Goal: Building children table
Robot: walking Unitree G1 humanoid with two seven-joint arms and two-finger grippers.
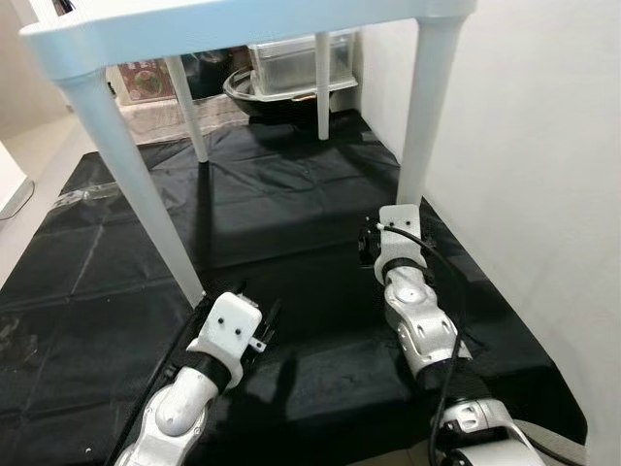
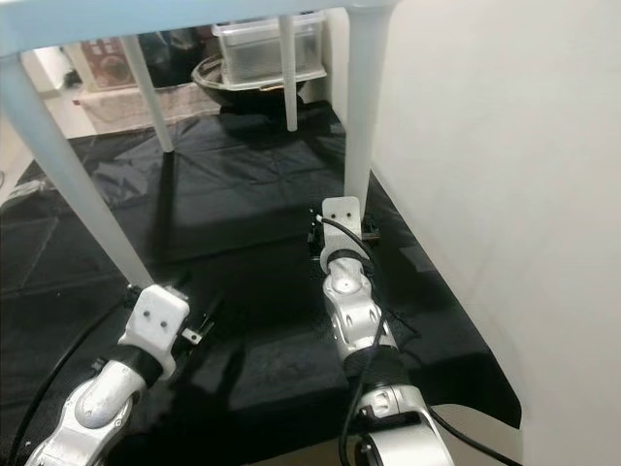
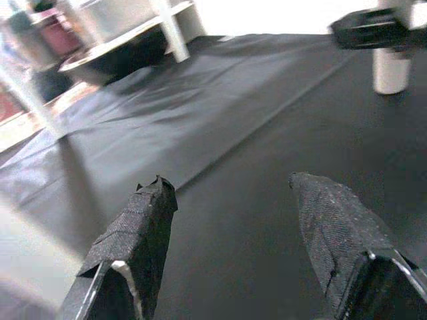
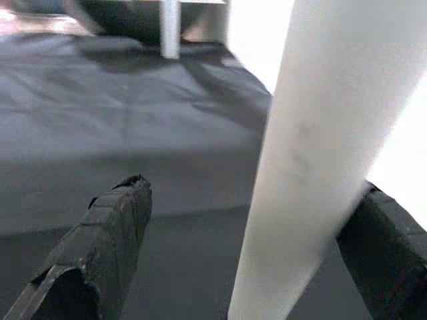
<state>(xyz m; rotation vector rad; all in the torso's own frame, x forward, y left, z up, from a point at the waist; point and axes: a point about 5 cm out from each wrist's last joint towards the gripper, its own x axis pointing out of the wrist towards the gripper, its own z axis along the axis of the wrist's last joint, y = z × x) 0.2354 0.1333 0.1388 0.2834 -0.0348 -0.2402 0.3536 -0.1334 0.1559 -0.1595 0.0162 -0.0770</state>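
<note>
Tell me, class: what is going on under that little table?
A humanoid robot is working low at a white children's table standing on a black floor sheet. Its right gripper has its open fingers around the near right table leg, not clamped. The left gripper hovers open beside the near left leg.
</note>
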